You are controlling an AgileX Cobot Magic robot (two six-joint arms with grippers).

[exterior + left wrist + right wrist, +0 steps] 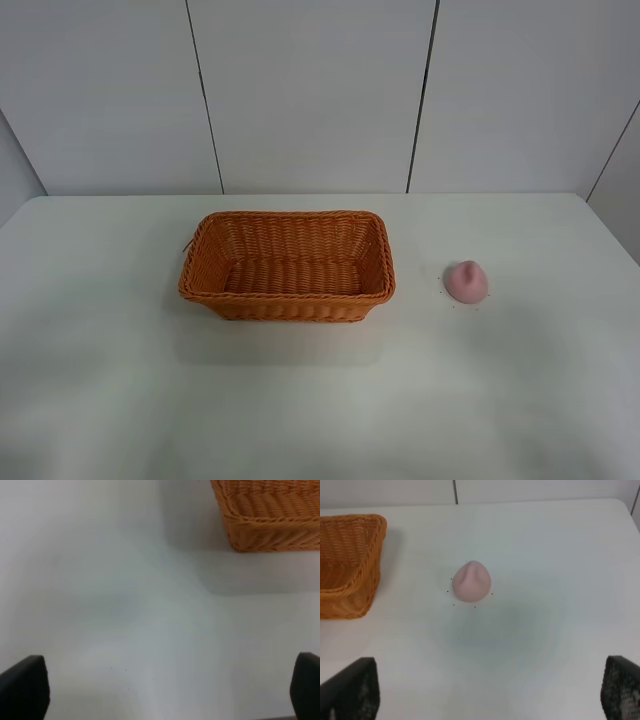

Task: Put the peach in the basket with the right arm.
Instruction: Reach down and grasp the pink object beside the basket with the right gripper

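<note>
The pink peach (466,281) rests on the white table, to the right of the orange-brown wicker basket (288,264), with a gap between them. Nothing lies in the basket. Neither arm shows in the exterior high view. In the right wrist view the peach (471,581) lies ahead of my right gripper (486,687), which is open and holds nothing; a corner of the basket (347,562) is off to one side. My left gripper (165,690) is open too, above bare table, with a basket corner (270,515) ahead of it.
The white table (120,400) ends at a back edge below grey wall panels (310,90). Its right edge runs well beyond the peach. A few tiny dark specks dot the surface around the peach.
</note>
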